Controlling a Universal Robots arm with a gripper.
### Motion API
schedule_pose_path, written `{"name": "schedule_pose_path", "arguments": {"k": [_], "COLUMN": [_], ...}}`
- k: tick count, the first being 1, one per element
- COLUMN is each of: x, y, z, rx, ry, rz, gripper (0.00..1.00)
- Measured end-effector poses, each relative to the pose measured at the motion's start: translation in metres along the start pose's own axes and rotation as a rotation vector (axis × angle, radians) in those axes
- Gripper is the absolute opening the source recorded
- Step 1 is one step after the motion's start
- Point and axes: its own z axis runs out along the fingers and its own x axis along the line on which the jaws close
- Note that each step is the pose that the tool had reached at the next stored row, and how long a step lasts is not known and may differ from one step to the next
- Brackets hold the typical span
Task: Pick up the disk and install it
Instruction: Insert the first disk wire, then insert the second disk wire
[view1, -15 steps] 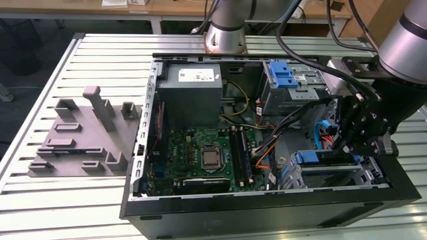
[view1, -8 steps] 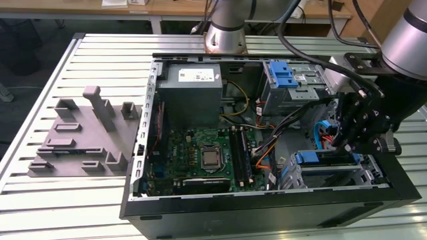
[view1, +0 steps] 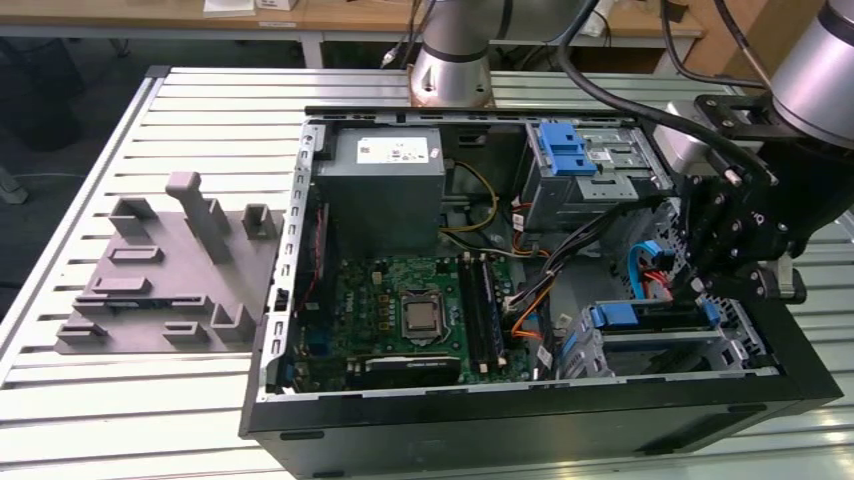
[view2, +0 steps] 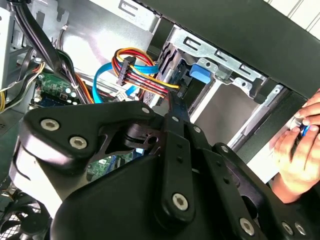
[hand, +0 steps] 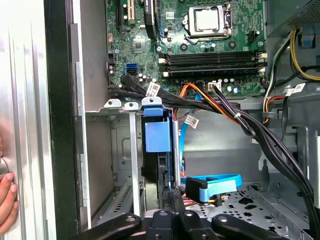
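the black claw (view1: 721, 262), nearly shut, sits at the silver hard drive in its blue plastic carrier (hand: 153, 136), which should go squarely into the grey metal bay (hand: 112, 145), clear of the blue cable (hand: 212, 182).

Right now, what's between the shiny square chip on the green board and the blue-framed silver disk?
In the exterior view, long black memory sticks and orange and black cables lie between the shiny square chip and the blue-framed silver disk.

Robotics lab — slatted aluminium workbench (view1: 80, 400), opened computer case (view1: 534, 420).
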Motion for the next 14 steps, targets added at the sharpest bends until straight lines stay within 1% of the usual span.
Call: {"name": "schedule_pose_path", "arguments": {"k": [1, 14], "x": [0.0, 0.0], "y": [0.0, 0.0002], "z": [-0.0001, -0.0001], "rx": [0.0, -0.0001], "ry": [0.0002, -0.0008], "rz": [0.0, 0.0], "gripper": [0.11, 0.11]}}
